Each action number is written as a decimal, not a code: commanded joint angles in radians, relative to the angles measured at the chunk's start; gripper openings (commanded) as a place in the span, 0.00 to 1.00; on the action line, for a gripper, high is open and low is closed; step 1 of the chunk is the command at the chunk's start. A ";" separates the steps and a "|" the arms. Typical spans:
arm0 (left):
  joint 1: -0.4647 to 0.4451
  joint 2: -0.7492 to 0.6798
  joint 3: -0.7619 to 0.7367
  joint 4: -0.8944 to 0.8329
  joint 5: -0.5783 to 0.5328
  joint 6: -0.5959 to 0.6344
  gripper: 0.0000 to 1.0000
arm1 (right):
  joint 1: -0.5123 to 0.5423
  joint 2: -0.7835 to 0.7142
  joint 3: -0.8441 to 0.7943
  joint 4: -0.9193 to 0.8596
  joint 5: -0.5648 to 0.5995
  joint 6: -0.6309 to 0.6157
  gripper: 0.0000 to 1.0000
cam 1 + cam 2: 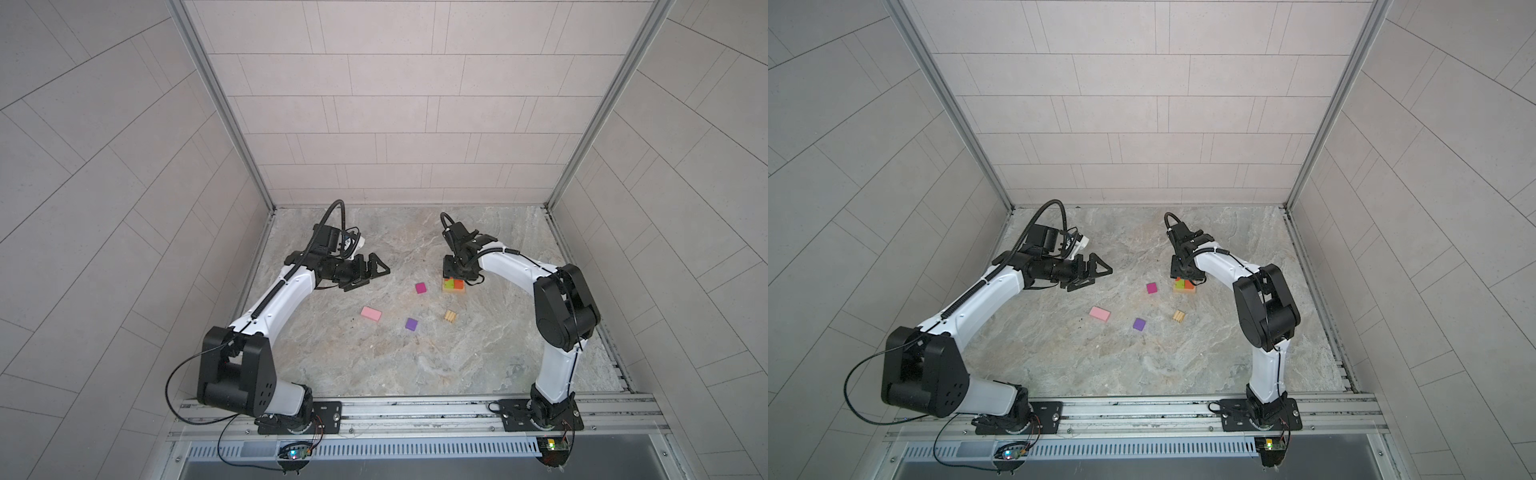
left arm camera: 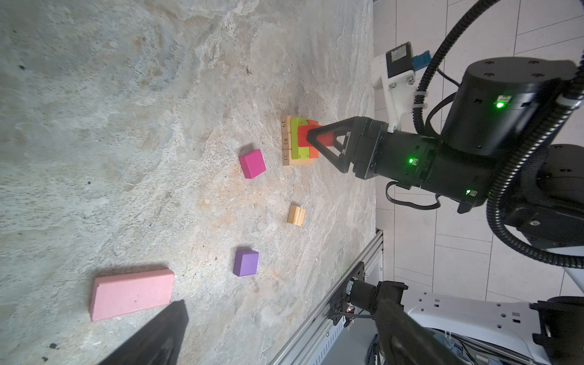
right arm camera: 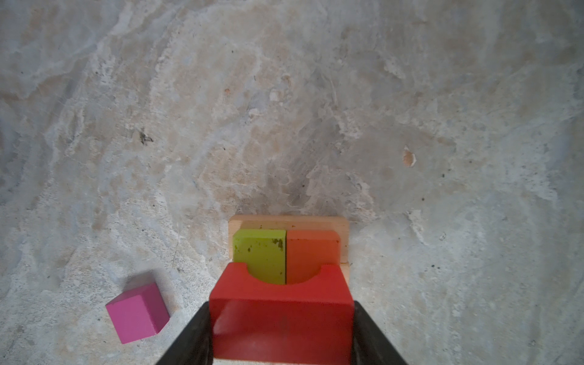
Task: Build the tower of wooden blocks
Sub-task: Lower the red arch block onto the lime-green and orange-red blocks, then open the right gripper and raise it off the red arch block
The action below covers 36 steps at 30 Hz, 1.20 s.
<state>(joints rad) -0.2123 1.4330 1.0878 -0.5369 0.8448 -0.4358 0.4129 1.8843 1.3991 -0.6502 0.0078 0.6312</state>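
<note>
As the tower stands: tan base down, lime green block and orange block side by side on it, just beyond my fingertips.
Red arch: clamped in my right gripper, fingers half closed on its ends; hollow facing the stack, long axis finger to finger, crossing the green-orange seam. Seated or not, I cannot tell.
Left gripper: wide open, empty, well apart.
Left, I judge: magenta cube beside my fingers; purple cube, pink rectangle and small tan block further off.
</note>
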 commanded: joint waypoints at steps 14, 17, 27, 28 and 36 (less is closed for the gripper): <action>-0.007 0.003 0.023 -0.019 0.008 0.019 1.00 | -0.005 0.003 0.001 -0.029 0.023 -0.006 0.63; -0.007 0.002 0.023 -0.018 0.008 0.019 1.00 | -0.005 0.004 0.001 -0.029 0.018 -0.005 0.65; -0.006 0.004 0.024 -0.018 0.007 0.019 1.00 | -0.006 0.011 0.008 -0.025 0.004 -0.010 0.79; -0.007 0.004 0.024 -0.018 0.006 0.019 1.00 | -0.005 0.011 0.008 -0.025 0.003 -0.009 0.79; -0.008 0.003 0.024 -0.018 0.007 0.019 1.00 | -0.005 -0.023 0.017 -0.050 0.020 -0.022 0.79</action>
<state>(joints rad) -0.2165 1.4330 1.0878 -0.5369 0.8448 -0.4358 0.4114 1.8851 1.3994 -0.6601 0.0055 0.6212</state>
